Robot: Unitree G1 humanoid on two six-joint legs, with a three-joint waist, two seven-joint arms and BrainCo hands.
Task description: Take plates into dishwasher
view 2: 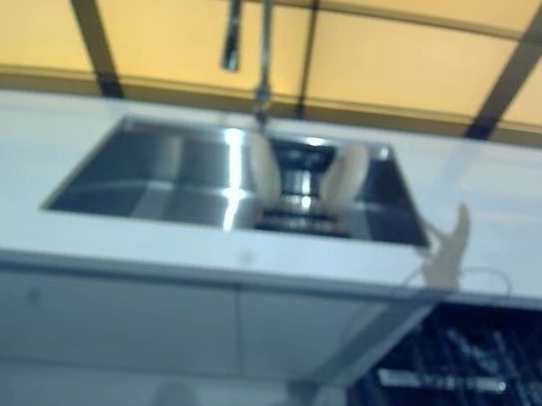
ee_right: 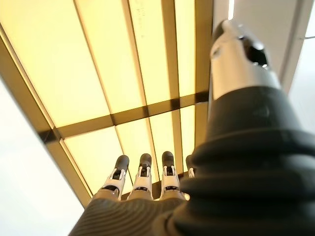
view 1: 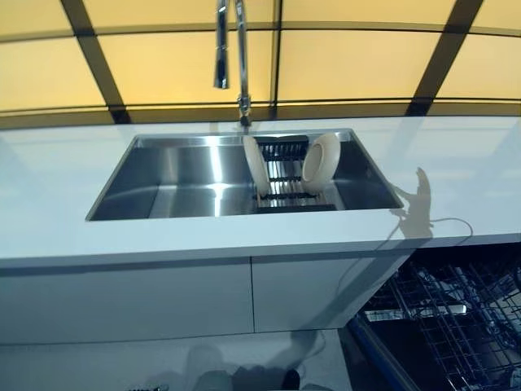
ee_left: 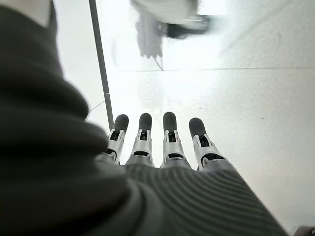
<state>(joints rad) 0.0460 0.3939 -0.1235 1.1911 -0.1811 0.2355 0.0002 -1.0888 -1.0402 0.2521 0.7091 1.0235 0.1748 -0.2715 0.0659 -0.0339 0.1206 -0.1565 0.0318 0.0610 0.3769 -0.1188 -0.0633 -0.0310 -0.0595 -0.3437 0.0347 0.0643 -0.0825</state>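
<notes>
white surface (view 1: 49, 183) with steel sink (view 1: 163, 183); two plates (view 1: 321, 159) on edge in sink rack (view 1: 281, 175), dishwasher (view 1: 444, 318) open, lower right. ceramic likely stiff, slippery, breakable: pinch top rim. left hand (ee_left: 157, 142) and right hand (ee_right: 142, 179) empty, fingers straight.

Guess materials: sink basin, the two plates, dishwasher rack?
Sink basin: looks like brushed stainless steel, with streaky reflections. Two plates: probably glazed ceramic, glossy off-white, though melamine is possible. Dishwasher rack: coated wire, thin dark grid.
</notes>
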